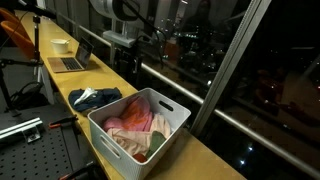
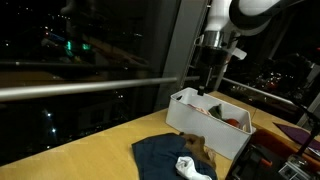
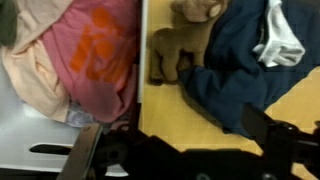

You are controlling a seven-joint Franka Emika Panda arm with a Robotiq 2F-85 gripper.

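My gripper (image 3: 176,122) hangs open over the bare wooden tabletop (image 3: 170,105), with nothing between its dark fingers (image 3: 268,128). It is raised well above the surface in both exterior views (image 1: 122,50) (image 2: 208,80). To one side stands a white basket (image 3: 30,140) (image 1: 115,155) (image 2: 195,122) filled with pink and orange clothes (image 3: 90,50) (image 1: 140,120). On the other side a navy garment (image 3: 235,70) (image 1: 95,97) (image 2: 160,155) lies crumpled on the table. A white piece (image 3: 280,35) (image 2: 190,168) rests on it, and a brown plush-like item (image 3: 175,50) (image 2: 196,148) sits at its edge.
A laptop (image 1: 70,62) and a cup (image 1: 60,45) sit further along the long table. A metal railing (image 2: 90,88) and dark windows run beside it. A grey perforated bench (image 1: 25,130) stands by the table's other edge.
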